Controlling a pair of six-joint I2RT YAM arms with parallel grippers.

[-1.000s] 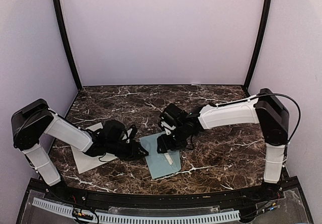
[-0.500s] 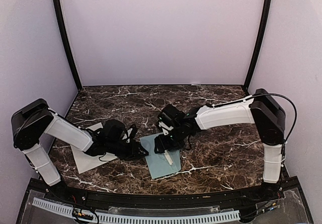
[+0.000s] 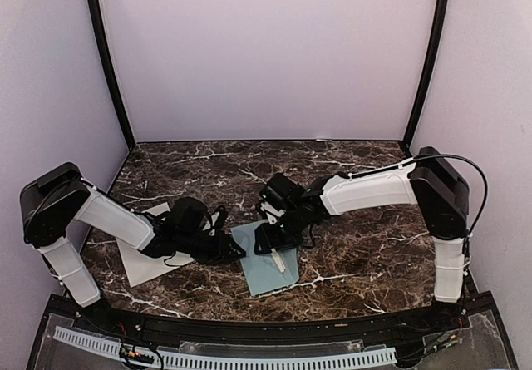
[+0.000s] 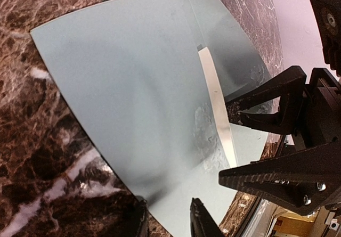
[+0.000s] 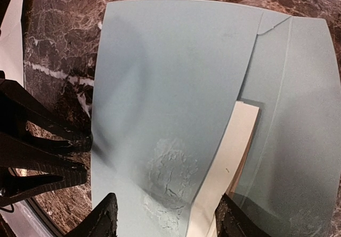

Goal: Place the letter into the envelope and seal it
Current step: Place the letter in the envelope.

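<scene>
The pale teal envelope [image 3: 270, 262] lies flat on the marble near the front centre. A wrinkled patch [image 5: 170, 173] marks its upper panel, and a thin white strip [image 5: 237, 152] shows from under that panel's edge. My left gripper [image 4: 169, 221] is open by a narrow gap at the envelope's left edge, one tip on the marble and one over the paper. Just above the envelope my right gripper [image 5: 170, 218] is wide open, its fingers on either side of the wrinkled patch and the strip. The letter [image 3: 137, 262] lies flat at the left, partly under my left arm.
The dark marble table [image 3: 366, 237] is boxed in by pale walls and two black posts [image 3: 104, 62]. A black rail [image 3: 249, 330] runs along the near edge. Both grippers crowd the envelope, a few centimetres apart.
My right arm has shifted slightly left over the envelope and its jaws have narrowed a little. The left gripper and the envelope have hardly moved.
</scene>
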